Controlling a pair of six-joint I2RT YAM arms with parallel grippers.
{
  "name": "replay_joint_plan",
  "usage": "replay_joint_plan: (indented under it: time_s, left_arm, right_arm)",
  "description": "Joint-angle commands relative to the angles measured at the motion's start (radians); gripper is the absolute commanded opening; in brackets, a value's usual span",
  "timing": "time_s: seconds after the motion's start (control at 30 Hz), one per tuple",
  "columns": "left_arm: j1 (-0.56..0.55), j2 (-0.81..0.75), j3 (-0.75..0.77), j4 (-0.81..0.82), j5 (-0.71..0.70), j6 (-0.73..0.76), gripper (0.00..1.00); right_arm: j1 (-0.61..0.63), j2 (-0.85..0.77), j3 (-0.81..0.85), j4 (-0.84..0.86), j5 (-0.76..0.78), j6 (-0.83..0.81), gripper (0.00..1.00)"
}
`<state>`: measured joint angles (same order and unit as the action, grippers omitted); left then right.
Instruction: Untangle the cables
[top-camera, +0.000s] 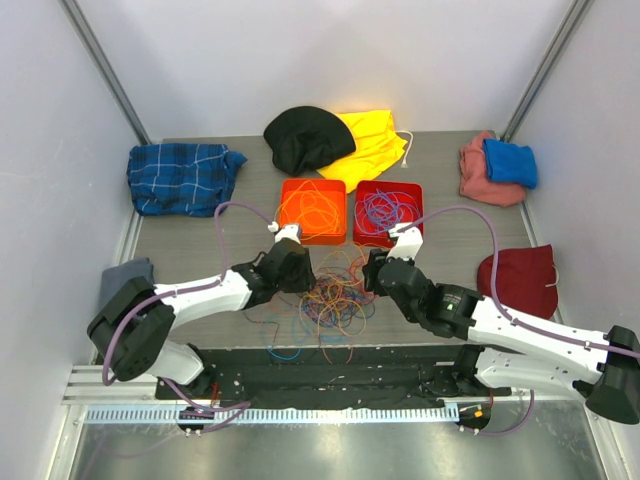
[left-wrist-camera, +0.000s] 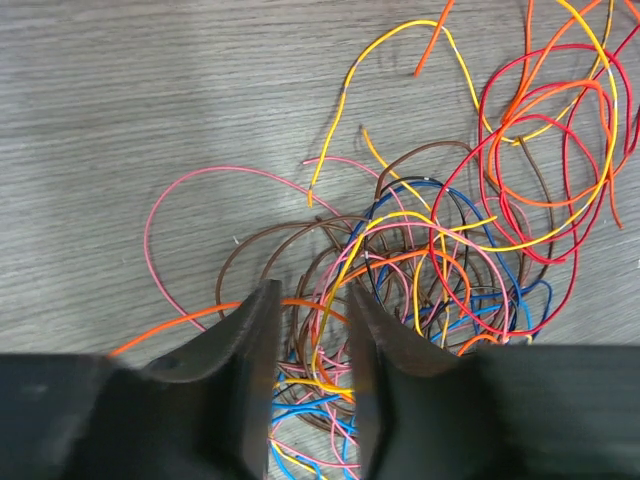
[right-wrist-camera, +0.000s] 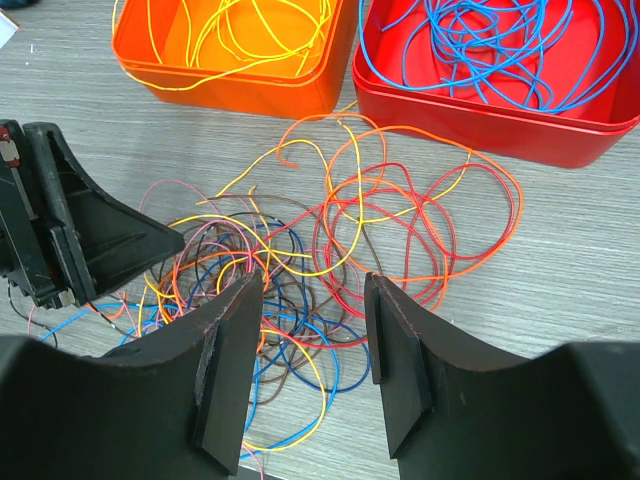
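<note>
The cables (top-camera: 335, 298) lie in a loose tangle of orange, yellow, blue, red, pink and brown loops on the table between my two arms. My left gripper (top-camera: 306, 281) is low over the tangle's left side. In the left wrist view the left gripper (left-wrist-camera: 308, 300) has its jaws a little apart, with several cables (left-wrist-camera: 430, 260) running through the gap and none clamped. My right gripper (right-wrist-camera: 312, 285) hangs open above the cables (right-wrist-camera: 330, 230), nothing between its fingers. The left gripper (right-wrist-camera: 80, 230) shows at the left of that view.
An orange tray (top-camera: 290, 190) holding yellow and orange wires and a red tray (top-camera: 415, 192) holding blue wires stand just behind the tangle. Cloths lie around: blue plaid (top-camera: 180, 177), black (top-camera: 305, 137), yellow (top-camera: 375, 145), pink (top-camera: 478, 172), dark red (top-camera: 520, 280).
</note>
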<state>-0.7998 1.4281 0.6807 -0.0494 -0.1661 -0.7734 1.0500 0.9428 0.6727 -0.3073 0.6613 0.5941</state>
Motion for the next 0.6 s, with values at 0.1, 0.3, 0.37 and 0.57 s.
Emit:
replay_joint_plan:
  time_s: [0.1,0.3,0.37,0.57]
  left_arm:
    - [0.002,-0.04,0.003,0.036,-0.028,0.017,0.23]
    - [0.002,-0.222,0.025,-0.076,-0.121,0.052,0.09]
    - [0.002,-0.319,0.064,-0.148,-0.171,0.074,0.01]
    - [0.004,-0.5,0.209,-0.266,-0.283,0.17,0.0]
  right_arm:
    - [0.002,-0.004,0.002,0.04,0.027,0.009,0.53]
    - [0.004,-0.006,-0.005,0.04,0.023,0.015,0.52]
    - [0.004,-0.002,-0.004,0.046,0.018,0.015,0.52]
    - [0.004,0.004,0.004,0.069,-0.003,0.007,0.52]
